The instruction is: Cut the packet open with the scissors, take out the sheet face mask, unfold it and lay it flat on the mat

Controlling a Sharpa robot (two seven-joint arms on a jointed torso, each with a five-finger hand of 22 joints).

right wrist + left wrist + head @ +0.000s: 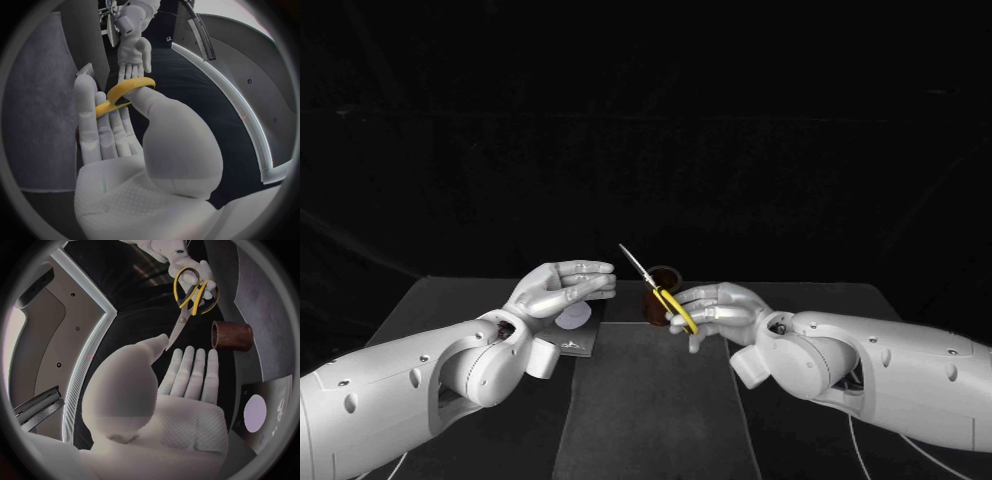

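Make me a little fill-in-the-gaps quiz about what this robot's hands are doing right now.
1. The right hand grips scissors with ___ handles.
2. The left hand holds ___.
3. The packet lies on the table beside the mat, touched by ___ hand.
4. The cylinder near the scissor blades is ___.
Missing words: yellow; nothing; neither; brown.
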